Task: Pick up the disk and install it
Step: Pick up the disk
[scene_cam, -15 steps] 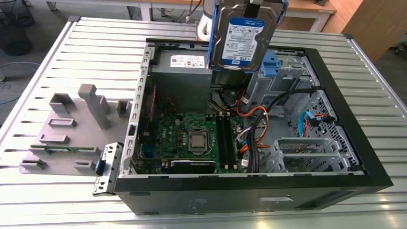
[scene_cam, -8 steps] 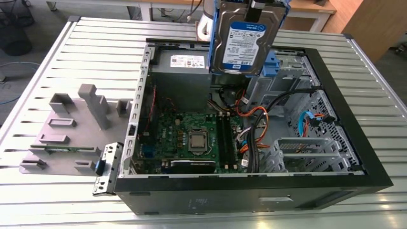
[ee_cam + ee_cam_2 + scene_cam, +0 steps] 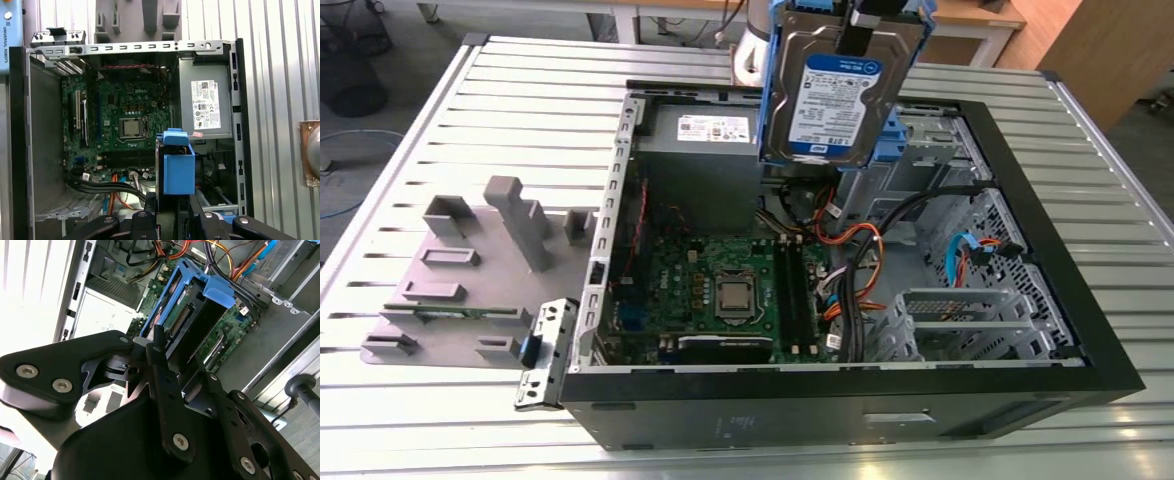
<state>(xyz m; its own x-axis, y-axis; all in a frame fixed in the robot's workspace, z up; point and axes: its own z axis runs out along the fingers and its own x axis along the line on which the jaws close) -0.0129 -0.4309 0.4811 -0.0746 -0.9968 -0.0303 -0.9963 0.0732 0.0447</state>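
**Disk held on edge above the open case**

The disk (image 3: 838, 120) (a hard drive in blue carrier rails) hangs upright above the open interior of the computer case (image 3: 1067, 340). Its white-and-blue label (image 3: 845, 95) faces the exterior camera. Inside the case, the power supply (image 3: 700, 155) carries a white printed sticker (image 3: 716, 127) beside the green motherboard (image 3: 707, 270). The gripper (image 3: 870, 22) is clamped on the disk's upper edge. The arm comes straight down from above the case, wrist pointing into it.
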